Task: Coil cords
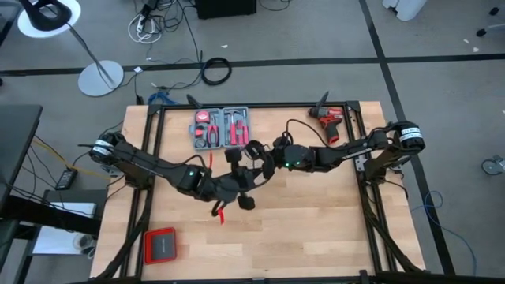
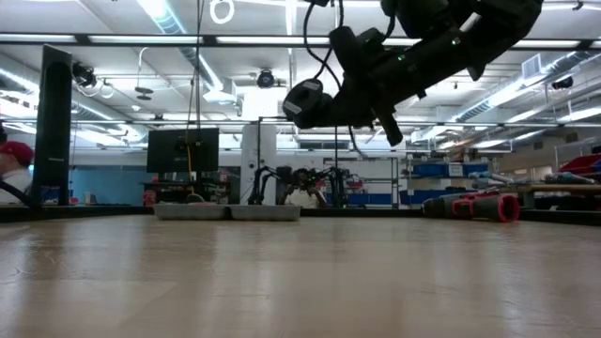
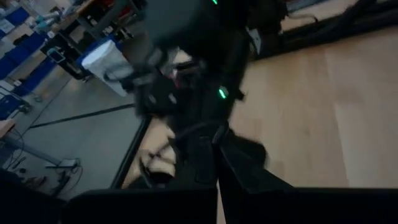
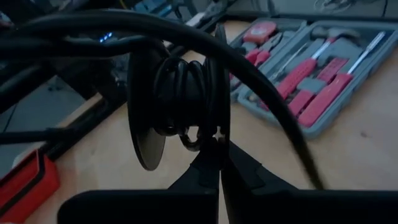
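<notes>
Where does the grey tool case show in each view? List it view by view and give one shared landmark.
High view: grey tool case lies open at the table's upper edge, left of centre.
Low view: probably the flat grey shape at the far table edge, left of centre.
Left wrist view: cannot be made out.
Right wrist view: upper right, open, with red-handled tools inside.
Shared landmark: the wooden table top, seen in all four.

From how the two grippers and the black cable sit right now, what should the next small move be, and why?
Probably one more wrap. The right gripper is shut on the rim of the spool holding the coiled cable, whose turns already sit bunched together. The left gripper is shut, close beside it above the table centre. A loose strand arcs past the coil, so guiding it round seems the likely step.
</notes>
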